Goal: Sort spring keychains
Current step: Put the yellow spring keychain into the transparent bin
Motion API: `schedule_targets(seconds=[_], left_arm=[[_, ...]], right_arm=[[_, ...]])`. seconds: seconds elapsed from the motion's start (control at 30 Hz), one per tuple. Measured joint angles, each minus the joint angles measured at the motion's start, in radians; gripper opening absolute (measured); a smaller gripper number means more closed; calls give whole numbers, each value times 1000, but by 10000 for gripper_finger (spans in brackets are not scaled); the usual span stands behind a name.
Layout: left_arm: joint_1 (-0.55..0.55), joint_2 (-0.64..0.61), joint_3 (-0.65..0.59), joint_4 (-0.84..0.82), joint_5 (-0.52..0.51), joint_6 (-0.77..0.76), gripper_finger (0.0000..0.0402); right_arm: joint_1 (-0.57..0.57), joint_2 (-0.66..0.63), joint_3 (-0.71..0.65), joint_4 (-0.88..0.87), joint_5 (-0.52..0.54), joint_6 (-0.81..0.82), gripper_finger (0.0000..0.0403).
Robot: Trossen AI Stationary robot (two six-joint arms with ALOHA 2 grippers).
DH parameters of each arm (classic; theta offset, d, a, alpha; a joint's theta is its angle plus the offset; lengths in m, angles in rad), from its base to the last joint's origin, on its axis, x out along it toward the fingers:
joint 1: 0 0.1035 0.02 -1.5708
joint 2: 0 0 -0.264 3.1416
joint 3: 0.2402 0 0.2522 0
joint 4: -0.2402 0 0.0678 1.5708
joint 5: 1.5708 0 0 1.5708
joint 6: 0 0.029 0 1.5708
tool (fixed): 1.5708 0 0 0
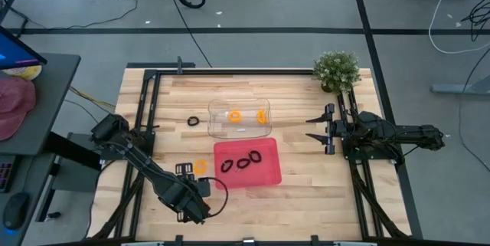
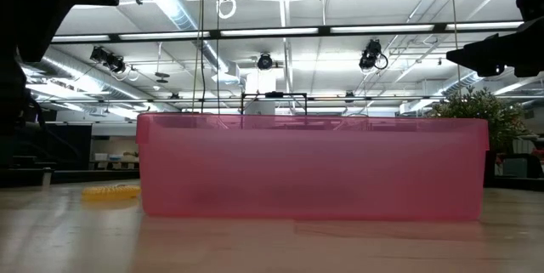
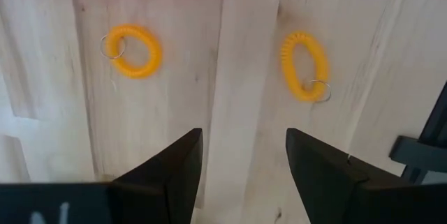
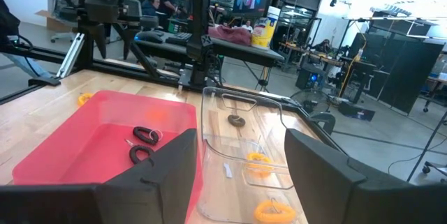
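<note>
- Hovering well above the table [image 1: 306, 192], the left gripper [image 3: 243, 140] is empty with its fingers spread moderately apart, a width that suits straddling one small coil.
- Two orange keychains [image 3: 133, 51] lie loose on the bare wood just ahead of it, one to either side of its line, so it looks to be choosing between them.
- The clear tray [image 1: 218, 131] holds two more orange ones [image 1: 235, 116], which marks it as the orange bin.
- The red tray [image 1: 268, 175] holds three black keychains [image 1: 241, 162], so colours are being kept apart.
- One stray black keychain [image 1: 193, 121] rests on the table just beside the clear tray's outer end, unsorted.
- The right gripper [image 1: 310, 127] waits at the table's right side, pointed at the trays, fingers apart and holding nothing, probably parked clear of the left arm's reach.
</note>
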Motion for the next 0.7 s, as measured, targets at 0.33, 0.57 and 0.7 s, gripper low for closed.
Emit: schedule_targets(seconds=[0.33,0.57,0.7], left_arm=[[-36,66,0,26,31,-1,211],[-40,72,0,105,35,-1,211],[-40,72,0,107,35,-1,211]], right_arm=[[0,0,0,0,0,0,222],[0,0,0,0,0,0,222],[0,0,0,0,0,0,222]])
